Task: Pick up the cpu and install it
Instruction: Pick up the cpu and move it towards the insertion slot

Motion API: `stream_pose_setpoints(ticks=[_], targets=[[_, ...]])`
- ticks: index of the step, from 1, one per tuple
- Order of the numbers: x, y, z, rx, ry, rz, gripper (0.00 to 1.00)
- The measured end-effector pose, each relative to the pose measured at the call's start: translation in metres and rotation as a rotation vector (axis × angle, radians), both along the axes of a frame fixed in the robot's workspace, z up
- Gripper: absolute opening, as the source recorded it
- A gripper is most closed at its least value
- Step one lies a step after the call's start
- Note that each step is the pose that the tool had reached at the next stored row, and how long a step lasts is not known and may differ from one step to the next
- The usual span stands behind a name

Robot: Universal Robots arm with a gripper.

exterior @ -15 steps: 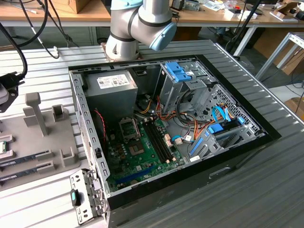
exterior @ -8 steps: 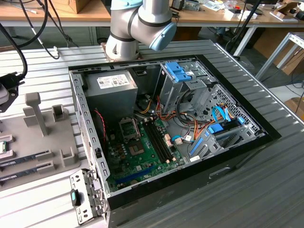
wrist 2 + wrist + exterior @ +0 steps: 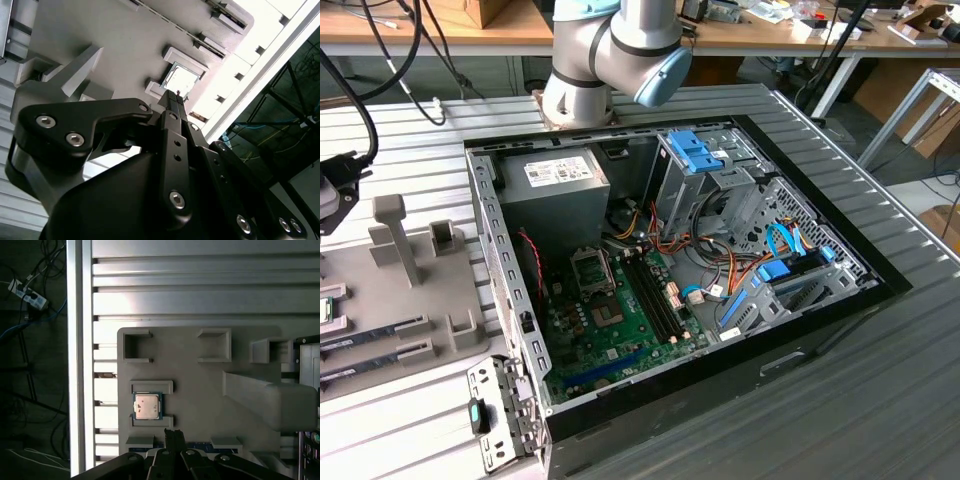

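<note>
On the grey tray, the cpu lies flat between two low blocks, untouched. Near it hangs the gripper, fingers pressed together and holding nothing. A clean pick, I judge, calls for centring over the chip, spreading the fingers wider than it, then closing level and gently on the two edges the blocks leave free.

**A robotics lab set up for computer assembly**

A robot arm rises at a ribbed metal table holding an opened desktop computer. Wooden workbenches behind carry clutter and loose cables. A grey parts holder lies alongside.
</note>
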State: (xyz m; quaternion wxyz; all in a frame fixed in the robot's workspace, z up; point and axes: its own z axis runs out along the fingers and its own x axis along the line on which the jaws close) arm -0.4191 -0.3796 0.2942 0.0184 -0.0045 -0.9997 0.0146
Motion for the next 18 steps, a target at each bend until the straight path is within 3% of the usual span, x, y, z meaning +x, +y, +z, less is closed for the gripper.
stream_pose_setpoints(ticks=[5, 9, 10, 18], targets=[[0.0, 0.0, -0.0001, 0.0008, -0.0024, 0.0, 0.11], [0.0, 0.0, -0.0003, 0.0089, -0.023, 0.0, 0.11], [0.0, 0.0, -0.0003, 0.009, -0.0245, 0.0, 0.11], [0.0, 0.0, -0.0004, 0.0091, -0.0265, 0.0, 0.11]])
